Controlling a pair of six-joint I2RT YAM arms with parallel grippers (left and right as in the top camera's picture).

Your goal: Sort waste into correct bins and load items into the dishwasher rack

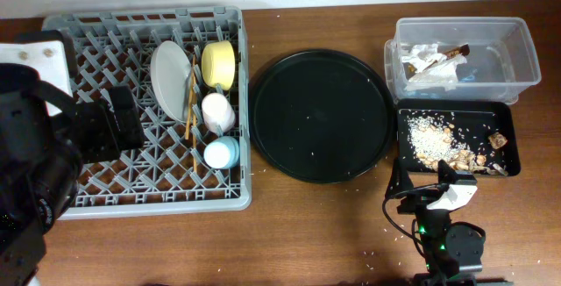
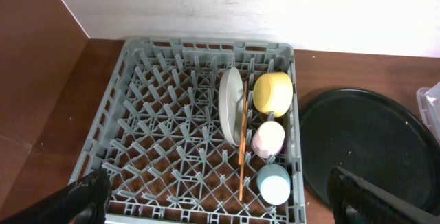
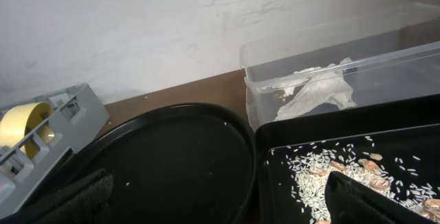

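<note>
Beige scraps (image 1: 429, 137) in black tray (image 1: 478, 119): unseen from L wrist.

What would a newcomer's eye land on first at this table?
The grey dishwasher rack on the left, with a plate, yellow bowl, pink cup, blue cup and chopsticks along its right side. Next, the round black tray at centre, then the clear tub holding tissue and the small black tray of food scraps on the right.

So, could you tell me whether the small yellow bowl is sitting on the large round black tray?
No, the yellow bowl sits in the grey rack beside the plate, apart from the round tray.
</note>
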